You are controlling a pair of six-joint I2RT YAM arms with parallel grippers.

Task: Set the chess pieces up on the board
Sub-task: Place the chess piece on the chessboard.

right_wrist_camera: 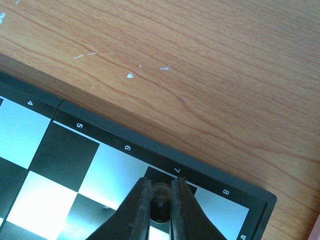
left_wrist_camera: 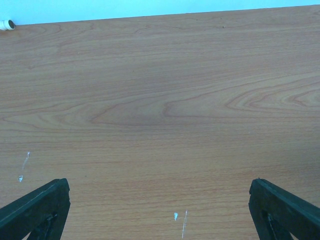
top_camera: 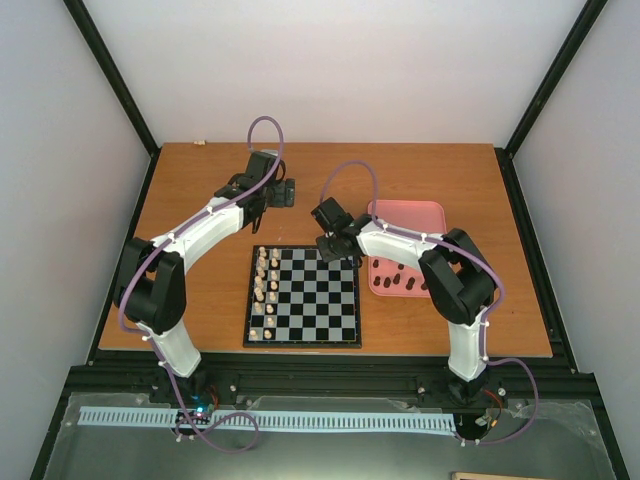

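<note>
The black-framed chessboard lies mid-table, with cream pieces in its two left columns. In the right wrist view my right gripper is shut on a small dark chess piece over the dark square by the numeral 7, at the far edge of the board. In the top view this gripper hangs over the board's far right corner. Several dark chess pieces lie in the pink tray. My left gripper is open over bare table; its fingertips hold nothing.
The pink tray stands right of the board. A small pale object lies at the far left table edge, also in the left wrist view. Black frame posts stand at the table's far corners.
</note>
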